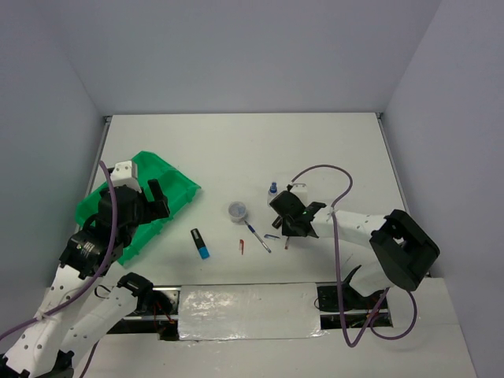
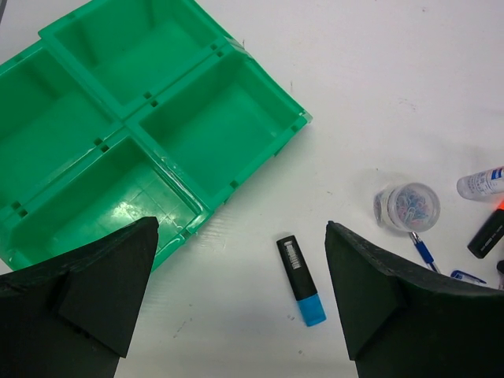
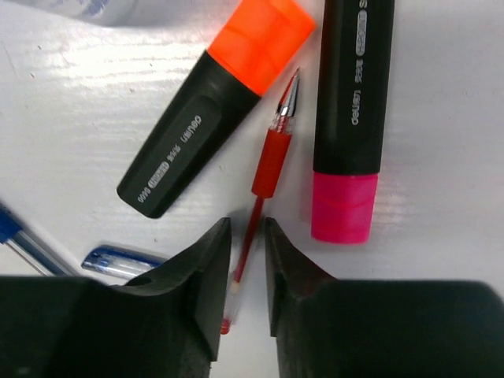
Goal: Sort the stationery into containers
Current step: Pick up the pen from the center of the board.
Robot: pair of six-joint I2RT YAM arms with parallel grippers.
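Top view: the right end effector (image 1: 293, 223) sits low on the worktop (image 1: 236, 150), well apart from the green tray (image 1: 179, 181) (the left end effector (image 1: 150, 201) hovers there). Left wrist: it gapes, released. Right wrist: the red pen (image 3: 270, 161) lies lengthwise between the right fingers (image 3: 201, 276), which stand narrowly apart and are not yet clamped.

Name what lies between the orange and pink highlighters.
A thin red pen lies between the orange highlighter and the pink highlighter, shown in the right wrist view.

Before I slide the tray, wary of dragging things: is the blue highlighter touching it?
Apart: left wrist view shows white table between the blue highlighter and green tray.
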